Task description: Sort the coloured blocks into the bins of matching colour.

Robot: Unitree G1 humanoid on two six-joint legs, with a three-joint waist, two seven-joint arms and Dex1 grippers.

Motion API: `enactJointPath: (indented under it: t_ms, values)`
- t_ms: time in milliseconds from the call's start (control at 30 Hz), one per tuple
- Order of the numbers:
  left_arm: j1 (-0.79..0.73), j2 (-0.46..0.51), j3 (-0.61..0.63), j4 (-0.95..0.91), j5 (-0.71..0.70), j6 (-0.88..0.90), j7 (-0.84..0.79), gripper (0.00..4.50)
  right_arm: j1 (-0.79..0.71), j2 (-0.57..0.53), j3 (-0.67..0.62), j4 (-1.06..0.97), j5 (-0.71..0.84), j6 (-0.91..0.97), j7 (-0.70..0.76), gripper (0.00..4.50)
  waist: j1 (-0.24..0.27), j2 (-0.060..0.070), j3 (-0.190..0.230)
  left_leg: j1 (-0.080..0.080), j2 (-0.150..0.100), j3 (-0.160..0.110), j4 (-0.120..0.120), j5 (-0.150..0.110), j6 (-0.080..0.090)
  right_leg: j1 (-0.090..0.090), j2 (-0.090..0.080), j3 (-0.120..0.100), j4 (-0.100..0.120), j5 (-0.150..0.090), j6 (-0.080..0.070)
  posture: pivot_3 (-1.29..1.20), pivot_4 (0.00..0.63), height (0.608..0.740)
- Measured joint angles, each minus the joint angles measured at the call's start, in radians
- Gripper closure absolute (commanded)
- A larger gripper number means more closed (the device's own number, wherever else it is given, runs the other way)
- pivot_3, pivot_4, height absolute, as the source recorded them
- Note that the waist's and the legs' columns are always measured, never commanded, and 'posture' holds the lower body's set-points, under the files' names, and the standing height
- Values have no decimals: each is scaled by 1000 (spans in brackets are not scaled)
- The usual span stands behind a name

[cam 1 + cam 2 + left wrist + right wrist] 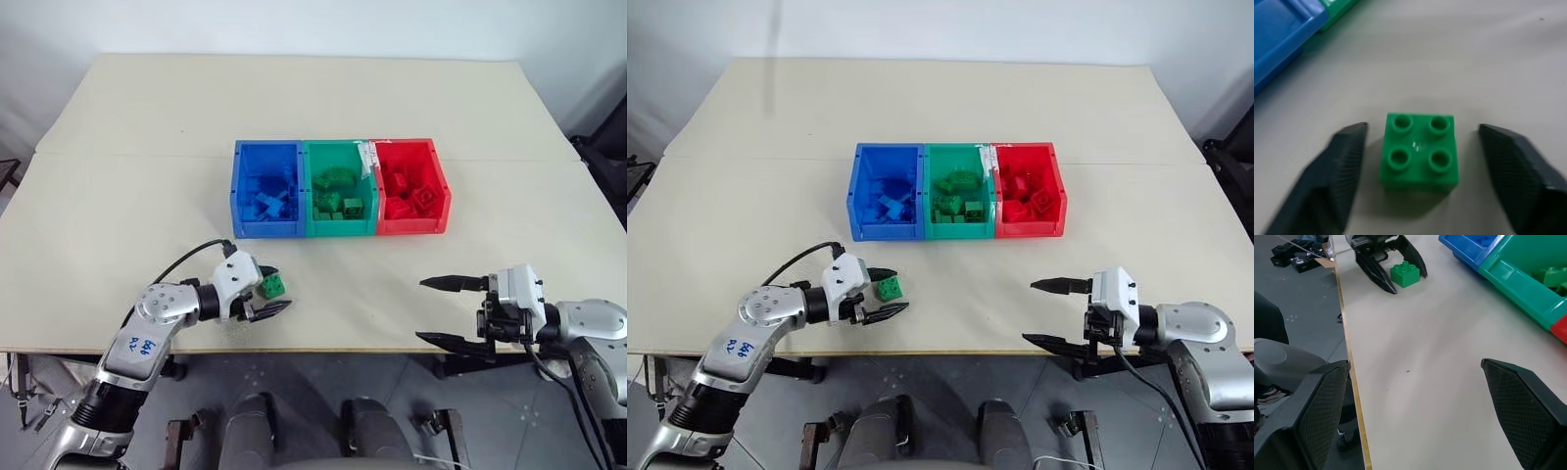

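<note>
**Green block between the left jaws, not yet pinched**

The left gripper (pixel 271 297) sits low at the near edge of the bench (pixel 118 215), its jaws part-open and straddling a green block (pixel 1419 151). The left wrist view shows a gap on each side of the block, so neither finger (pixel 1339 171) touches it. The block rests studs-up on the bench, in front of the blue bin (pixel 266 188) and well apart from the green bin (pixel 340 187) and red bin (pixel 412 185). The right gripper (pixel 439 312) hovers at the near right edge, jaws spread wide and empty.
</note>
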Motion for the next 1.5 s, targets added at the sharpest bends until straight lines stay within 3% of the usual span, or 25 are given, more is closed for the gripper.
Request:
enactJointPath:
  t_ms: [133, 400, 633, 800, 967, 1000, 1100, 1267, 1500]
  values:
    - [-6, -2, 1, 27, 4, -29, 0, 3019, 16, 0, 0, -6, 1, 1, -16, 0, 0, 0, 0, 1, 0, 0, 0, 0, 0, 1, 0, 0, 0, 0, 0, 0, 150, 740]
    - [-57, -46, 46, 106, -69, -94, -43, 2998, 30, 20, -13, -20, 14, 1, -54, 0, 1, 0, 0, 0, 0, -1, 0, 0, 0, 1, 0, -1, 0, 0, 0, 0, 150, 740]
    - [-363, -165, 67, 160, -108, -31, 2, 2998, 74, 130, -128, -71, 59, 3, -234, 0, 30, 0, 0, 0, -3, -1, 3, 1, 1, 3, 0, 0, -1, 2, 3, 0, 150, 740]
    - [-608, -290, -15, 492, 29, -118, 88, 2998, 146, 243, -190, -145, 65, -8, -386, 0, 37, 0, 0, -1, -3, -2, 3, 1, 2, 2, 0, 0, -2, 2, 4, 0, 150, 740]
    - [-795, -380, -29, 830, 101, -261, 130, 2998, 191, 277, -200, -190, 43, -39, -452, 0, 27, 0, 0, -1, -3, -1, 0, 1, 1, 1, 0, 0, -3, 2, 5, 0, 150, 740]
    - [-820, -387, -29, 881, 108, -282, 135, 2286, 198, 281, -201, -196, 40, -46, -459, 0, 26, 0, 0, -1, -3, -1, 0, 1, 1, 0, 0, 0, -3, 2, 5, 0, 150, 740]
    - [-870, -398, -27, 1000, 127, -341, 133, 1581, 221, 297, -203, -210, 36, -58, -483, 0, 24, 0, 0, -2, -3, -1, -2, 1, 0, -1, 0, 0, -3, 1, 6, 0, 150, 740]
    - [-863, -387, -15, 1018, 124, -397, 51, 25, 218, 300, -188, -225, 29, -71, -499, 0, 25, 0, 0, -2, -3, 0, -1, 1, 0, -1, 0, 0, -3, 1, 7, 0, 150, 740]
    - [-640, -220, 25, 743, 48, -393, -161, 25, 125, 279, -140, -174, 29, -74, -451, 0, 16, 0, 0, -2, -1, 0, -1, 2, -2, -2, 2, 0, 0, 1, 6, 0, 150, 740]
